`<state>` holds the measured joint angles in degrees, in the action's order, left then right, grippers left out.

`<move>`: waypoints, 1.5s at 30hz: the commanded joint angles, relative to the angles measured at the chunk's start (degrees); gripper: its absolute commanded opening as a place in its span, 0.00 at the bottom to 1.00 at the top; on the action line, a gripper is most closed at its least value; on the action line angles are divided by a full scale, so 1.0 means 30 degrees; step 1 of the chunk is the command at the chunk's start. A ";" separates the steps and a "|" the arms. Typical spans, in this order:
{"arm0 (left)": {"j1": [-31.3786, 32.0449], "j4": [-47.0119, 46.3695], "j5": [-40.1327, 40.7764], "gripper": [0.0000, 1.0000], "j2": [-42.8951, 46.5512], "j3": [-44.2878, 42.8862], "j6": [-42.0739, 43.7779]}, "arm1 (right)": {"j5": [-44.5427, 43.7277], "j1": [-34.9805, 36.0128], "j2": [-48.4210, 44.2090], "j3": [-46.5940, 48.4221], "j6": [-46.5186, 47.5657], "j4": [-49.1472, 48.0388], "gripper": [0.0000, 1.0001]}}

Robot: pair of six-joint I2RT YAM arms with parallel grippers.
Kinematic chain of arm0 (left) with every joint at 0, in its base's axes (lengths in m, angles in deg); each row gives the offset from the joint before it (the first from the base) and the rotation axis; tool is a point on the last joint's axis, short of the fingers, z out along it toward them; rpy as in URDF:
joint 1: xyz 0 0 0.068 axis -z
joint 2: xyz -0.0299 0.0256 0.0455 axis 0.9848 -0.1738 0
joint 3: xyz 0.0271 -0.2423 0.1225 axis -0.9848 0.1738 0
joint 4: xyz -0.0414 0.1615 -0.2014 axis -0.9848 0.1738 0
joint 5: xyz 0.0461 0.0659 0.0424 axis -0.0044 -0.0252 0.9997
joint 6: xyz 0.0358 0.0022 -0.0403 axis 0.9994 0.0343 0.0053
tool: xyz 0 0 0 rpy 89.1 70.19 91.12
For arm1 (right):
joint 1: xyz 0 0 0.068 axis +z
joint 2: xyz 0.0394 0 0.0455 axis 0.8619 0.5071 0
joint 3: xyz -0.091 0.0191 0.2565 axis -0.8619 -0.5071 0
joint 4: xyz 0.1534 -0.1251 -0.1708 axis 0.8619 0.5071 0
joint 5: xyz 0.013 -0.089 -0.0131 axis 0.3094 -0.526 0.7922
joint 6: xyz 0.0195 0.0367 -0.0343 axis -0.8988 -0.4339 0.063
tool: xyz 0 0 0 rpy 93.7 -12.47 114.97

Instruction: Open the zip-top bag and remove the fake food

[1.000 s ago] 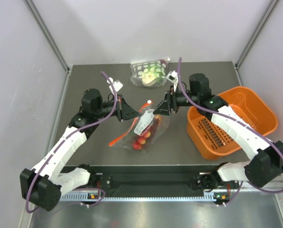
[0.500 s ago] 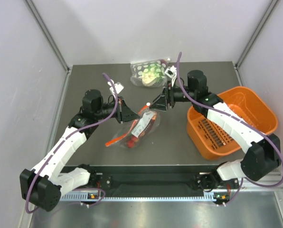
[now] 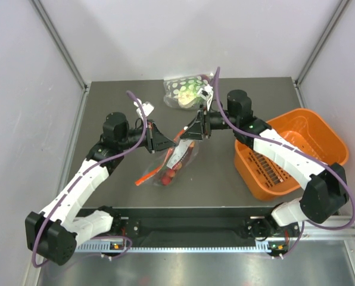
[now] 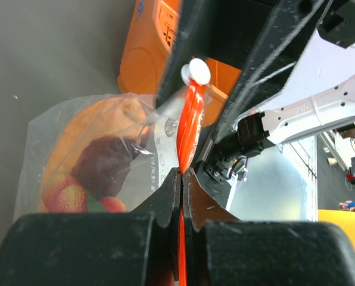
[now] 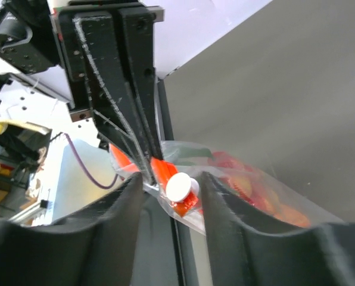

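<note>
The zip-top bag (image 3: 177, 159) hangs between my two grippers above the table, its red-orange zip strip (image 4: 189, 125) uppermost. My left gripper (image 4: 181, 174) is shut on the strip; in the top view it (image 3: 167, 145) sits at the bag's left. The white slider (image 5: 179, 187) lies between the open fingers of my right gripper (image 5: 173, 196), with a gap on each side; in the top view this gripper (image 3: 190, 133) is at the bag's top right. The fake food is inside the bag: red berries (image 4: 70, 196) and a dark brown piece (image 4: 103, 161), sagging at its bottom (image 3: 167, 176).
A second bag with green-and-white spotted contents (image 3: 186, 89) lies at the back of the table. An orange basket (image 3: 267, 187) stands at the right, under my right arm. Grey walls close the sides and back.
My right gripper has moved left and back, closer to my left gripper. The bag has shifted left and hangs more bunched. My left arm has hardly moved.
</note>
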<state>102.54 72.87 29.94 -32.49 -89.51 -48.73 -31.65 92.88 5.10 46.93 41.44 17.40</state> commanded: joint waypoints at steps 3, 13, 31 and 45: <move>-0.0015 -0.2288 0.0876 0.00 0.0037 0.0047 -0.0723 | 0.0484 0.0546 0.0059 0.0012 -0.0455 -0.1537 0.31; -0.0044 -0.4453 0.2343 0.00 0.0154 0.0837 -0.2771 | 0.0718 0.0604 0.0001 -0.0515 -0.0397 -0.1595 0.50; -0.0045 -0.6068 0.1143 0.00 0.0827 0.1658 -0.4620 | -0.1154 0.0546 0.1436 -0.0780 0.0510 -0.2475 0.23; -0.0074 -0.1672 0.1904 0.72 0.0098 -0.2265 -0.1630 | -0.2329 0.0517 -0.1171 0.0070 0.1975 0.0393 0.00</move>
<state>102.21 68.74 35.56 -31.44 -90.73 -55.96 -38.56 93.99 4.86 43.61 44.42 17.20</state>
